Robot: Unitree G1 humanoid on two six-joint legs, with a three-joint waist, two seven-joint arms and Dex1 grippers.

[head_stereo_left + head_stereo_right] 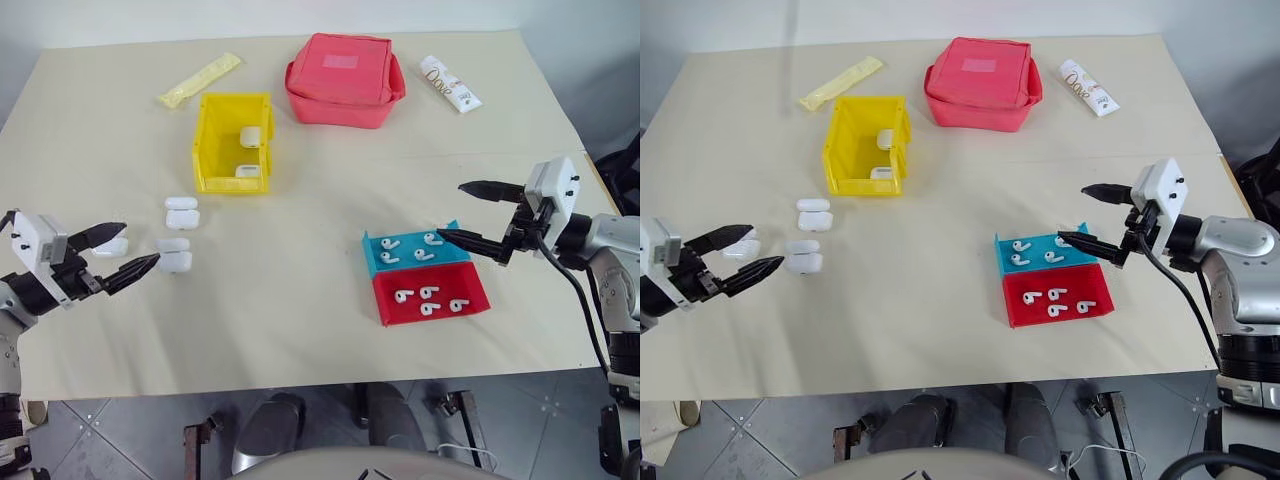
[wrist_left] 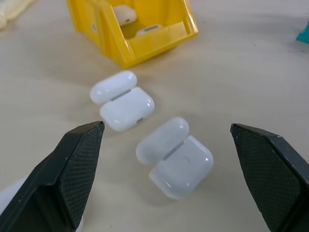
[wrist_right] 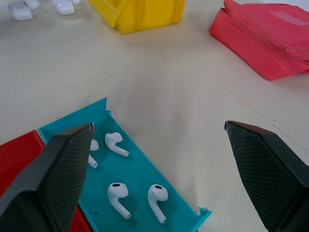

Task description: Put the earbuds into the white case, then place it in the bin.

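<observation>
Left hand (image 1: 128, 252) spread, empty, just beside the open white cases (image 1: 174, 256) on the desk (image 1: 300, 190). Right hand (image 1: 462, 214) spread, empty, over the blue tray (image 1: 380, 262) holding earbuds (image 1: 390, 243). More earbuds in the red tray (image 1: 470, 296). Yellow bin (image 1: 212, 150) holds two cases.

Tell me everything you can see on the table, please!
Bin: one, yellow, far middle of the table, two white cases inside.
Cases: three in view, white, open, on the table near the left gripper.
Earbuds: eight, white, four in the blue tray, four in the red tray.
Blue tray: one, beside the red tray.
Red tray: one, nearest the table's front edge.
Pouch: one, red, far side.
Packet: one, yellow, far left.
Tube: one, white, far right.
Left gripper: black fingers, open.
Right gripper: black fingers, open, over the blue tray.
</observation>
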